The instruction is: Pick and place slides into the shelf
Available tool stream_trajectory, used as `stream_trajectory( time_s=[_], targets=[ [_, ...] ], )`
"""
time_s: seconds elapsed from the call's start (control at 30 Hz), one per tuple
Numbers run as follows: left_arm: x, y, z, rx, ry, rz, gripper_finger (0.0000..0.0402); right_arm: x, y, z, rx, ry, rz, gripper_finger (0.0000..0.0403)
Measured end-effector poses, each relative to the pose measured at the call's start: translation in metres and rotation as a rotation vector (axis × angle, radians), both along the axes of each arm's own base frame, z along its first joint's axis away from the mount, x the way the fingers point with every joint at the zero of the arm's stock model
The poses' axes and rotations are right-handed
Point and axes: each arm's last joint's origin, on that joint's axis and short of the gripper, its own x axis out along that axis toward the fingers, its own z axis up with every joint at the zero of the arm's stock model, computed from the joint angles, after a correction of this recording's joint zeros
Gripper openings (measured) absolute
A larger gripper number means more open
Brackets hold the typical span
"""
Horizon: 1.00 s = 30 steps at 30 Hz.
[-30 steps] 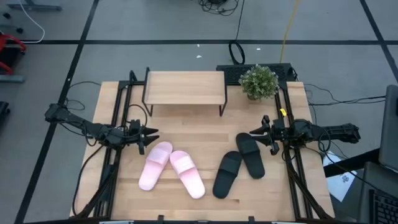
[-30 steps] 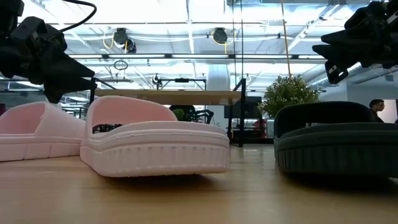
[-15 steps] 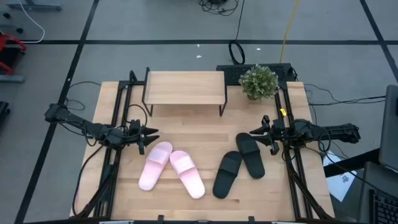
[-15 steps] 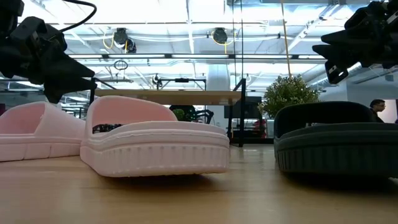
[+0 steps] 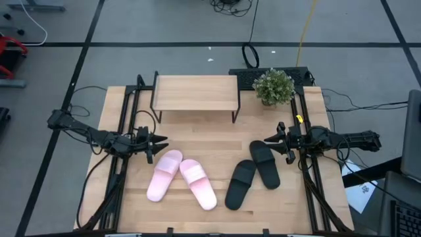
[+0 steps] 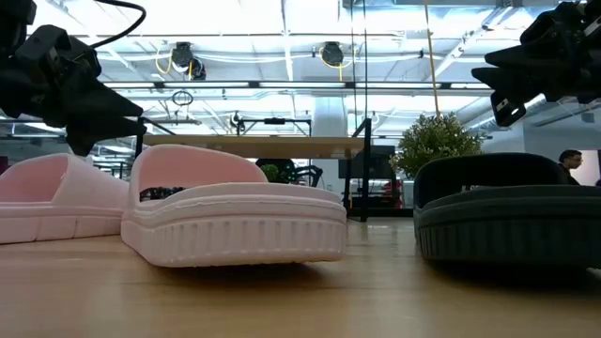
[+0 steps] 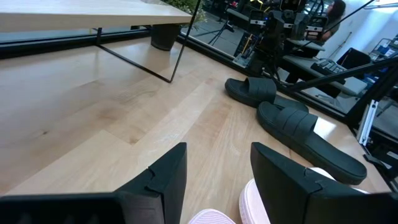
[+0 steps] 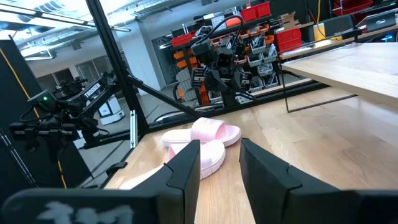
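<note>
Two pale pink slides (image 5: 164, 174) (image 5: 198, 184) lie sole-down on the tabletop's left half, two black slides (image 5: 241, 184) (image 5: 264, 163) on its right half. The shelf (image 5: 195, 93), a light-wood board on thin black legs, stands at the table's far edge with nothing on it. My left gripper (image 5: 162, 141) hovers open just beyond the pink pair's far ends, above the table. My right gripper (image 5: 270, 141) hovers open just beyond the far black slide's far end. In the low view a pink slide (image 6: 233, 217) and a black slide (image 6: 507, 206) fill the foreground.
A small potted plant (image 5: 273, 86) stands at the far right, beside the shelf. Black rails (image 5: 129, 108) (image 5: 304, 112) run along the table's left and right sides. Bare wood (image 5: 210, 138) lies between the shelf and the slides.
</note>
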Motion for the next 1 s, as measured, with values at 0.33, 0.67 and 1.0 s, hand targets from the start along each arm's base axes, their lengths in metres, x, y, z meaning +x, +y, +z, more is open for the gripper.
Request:
stream_trajectory(
  time_s=[0.33, 0.67, 1.0],
  targets=[
    [0.0, 0.0, 0.0, 0.0, 0.0, 0.0, 0.0175, 0.0, -0.001, 0.001, 0.002, -0.009, -0.019, 0.0105],
    [0.001, 0.0, 0.006, -0.024, -0.072, 0.028, 0.0175, -0.006, -0.001, 0.028, 0.248, -0.286, 0.019, 0.0105],
    [0.001, 0.0, 0.038, -0.262, -0.419, 0.027, 0.0175, -0.045, -0.004, 0.075, 0.077, -0.937, -0.033, 0.0105]
  ],
)
